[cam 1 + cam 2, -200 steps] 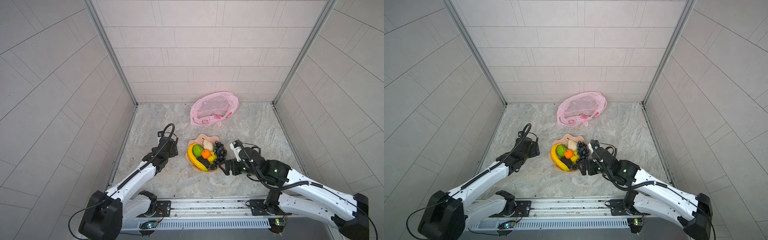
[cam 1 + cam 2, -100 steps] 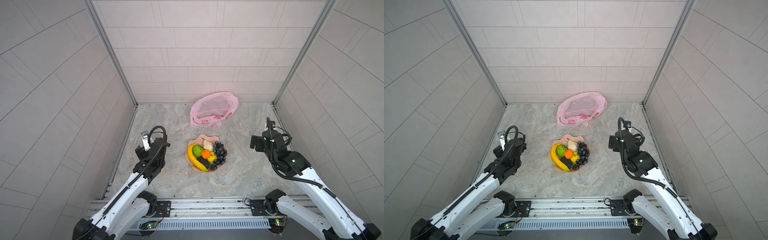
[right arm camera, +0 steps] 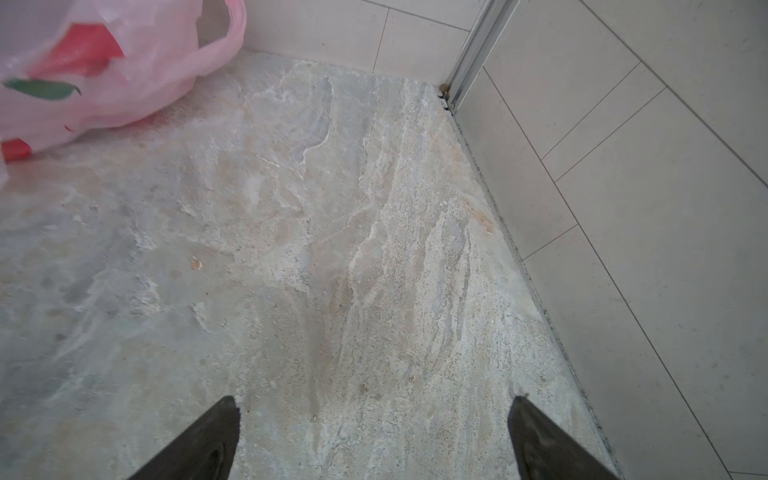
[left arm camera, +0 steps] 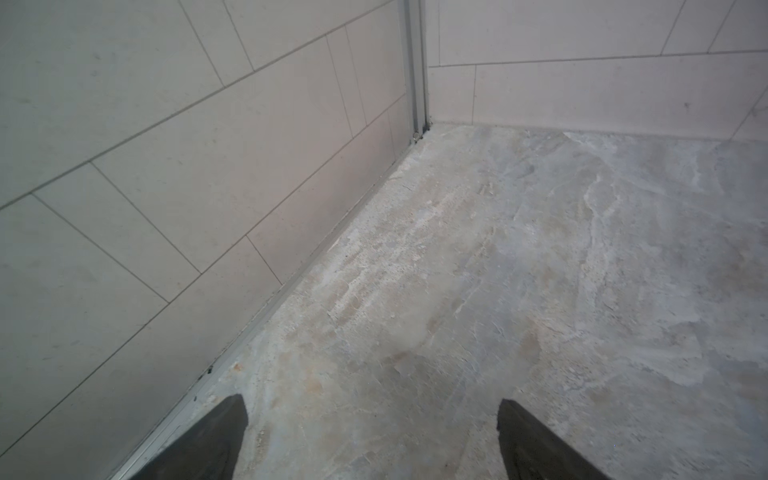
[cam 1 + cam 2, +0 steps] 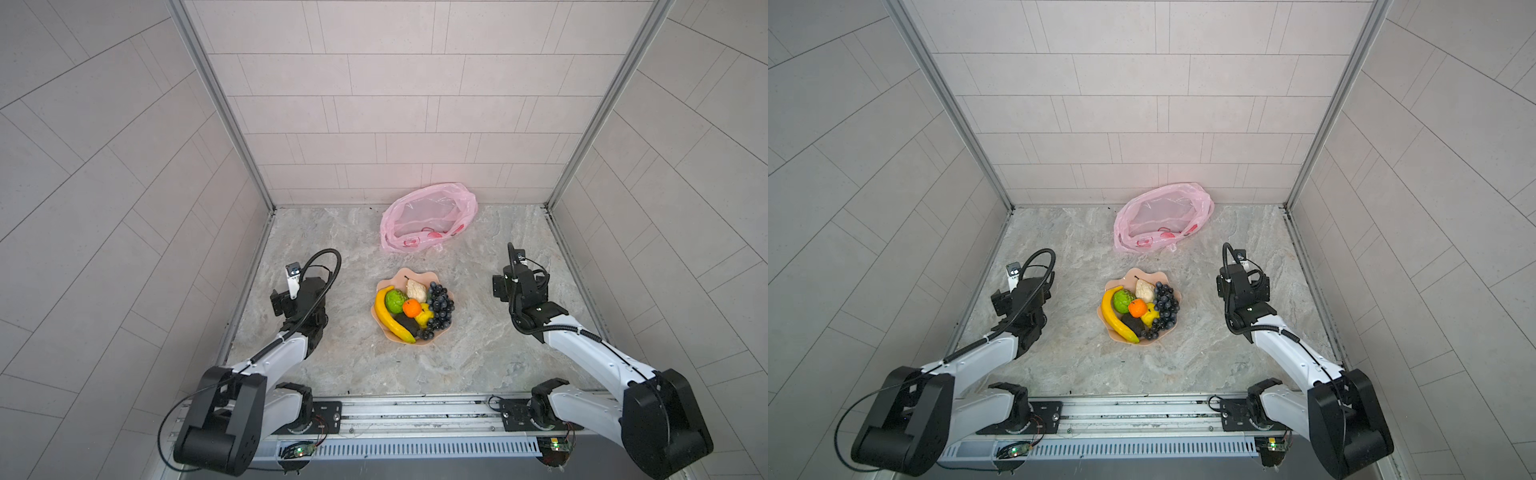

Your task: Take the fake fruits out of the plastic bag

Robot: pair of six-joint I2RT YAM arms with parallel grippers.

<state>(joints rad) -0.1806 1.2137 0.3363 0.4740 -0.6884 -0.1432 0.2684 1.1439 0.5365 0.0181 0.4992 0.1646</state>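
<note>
The left hand point(image 4: 370, 440) is spread wide, its two dark fingertips far apart over the bare surface point(image 5: 357, 257) beside the side wall, holding and touching nothing. The right hand point(image 3: 374, 436) is equally wide and holds nothing, hovering over the surface near the opposite wall. Both stand well apart from the fruit. There are two containers: one plastic bag point(image 5: 428, 216) and one peach scalloped bowl point(image 5: 432, 277). Seven fake fruits show in both top views, one of each kind, and all seven sit heaped in the bowl in the middle of the surface. A banana point(image 5: 390, 318) curves along the left side of the bowl, with a bumpy green fruit point(image 5: 395, 300) beside it and a cream pear point(image 5: 416, 289) toward the back. An orange point(image 5: 411, 307) sits in the centre, a yellow lemon-like fruit point(image 5: 424, 316) and a dark avocado point(image 5: 406, 322) in front of it, and a grape bunch point(image 5: 440, 305) on the right. The pink bag lies slack against the back wall with its mouth agape; it looks hollow, though the film is too crumpled to be sure.
</note>
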